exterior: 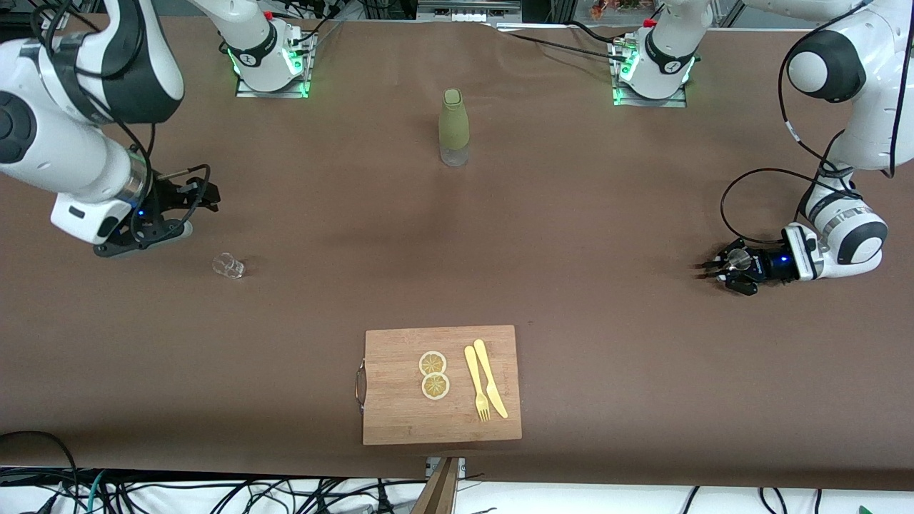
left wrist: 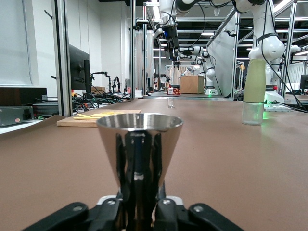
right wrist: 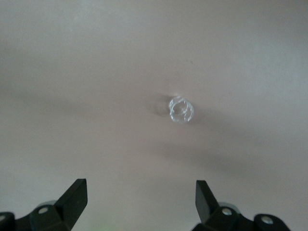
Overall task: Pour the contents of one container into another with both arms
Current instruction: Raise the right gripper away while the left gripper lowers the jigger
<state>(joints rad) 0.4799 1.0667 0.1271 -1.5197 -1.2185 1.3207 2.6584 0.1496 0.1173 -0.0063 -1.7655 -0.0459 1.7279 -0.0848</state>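
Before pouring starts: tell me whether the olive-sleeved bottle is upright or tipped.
Upright. The bottle stands on its clear base on the table, cap at top; the left wrist view shows it vertical too.

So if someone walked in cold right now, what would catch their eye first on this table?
Probably the tall green bottle standing alone mid-table between the two arm bases, and the wooden cutting board at the table edge nearest the front camera, carrying two lemon slices, a yellow fork and knife. Next, the shiny metal cup at the left gripper, low over the table, while the open right gripper hangs above a small clear glass.
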